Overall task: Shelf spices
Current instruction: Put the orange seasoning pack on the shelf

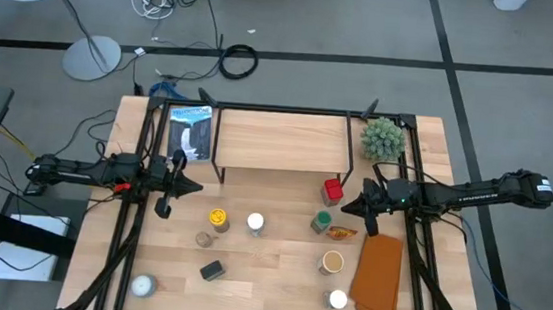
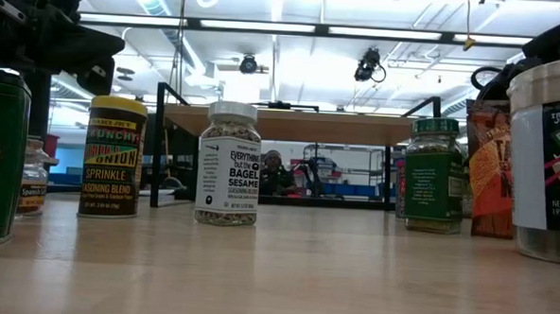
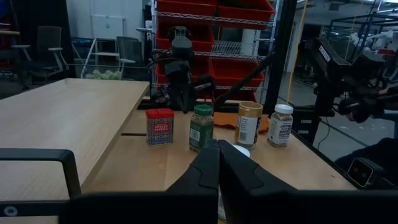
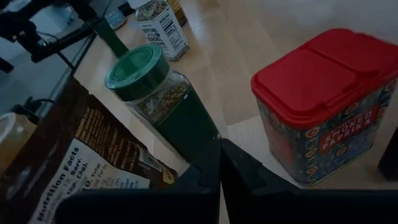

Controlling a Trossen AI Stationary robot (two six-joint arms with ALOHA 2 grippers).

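Nothing shelved yet: you are hovering both claws empty and pinched shut. Right claw (image 1: 360,214) is hanging over the red paprika tin (image 1: 333,190) and green-lidded jar (image 1: 322,220), likely lining up a pick. Left claw (image 1: 175,188) is waiting near the yellow-lidded jar (image 1: 217,216). The shelf (image 1: 280,140) is standing beyond both claws; the spiky plant (image 1: 382,137) is crowding its corner.

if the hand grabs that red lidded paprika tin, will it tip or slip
The paprika tin looks squat and boxy with flat sides, so it probably sits stable and won't roll. Its printed walls look smooth, so a light pinch might slip. The red hinged lid could flex or pop if squeezed there; gripping the body seems safer.
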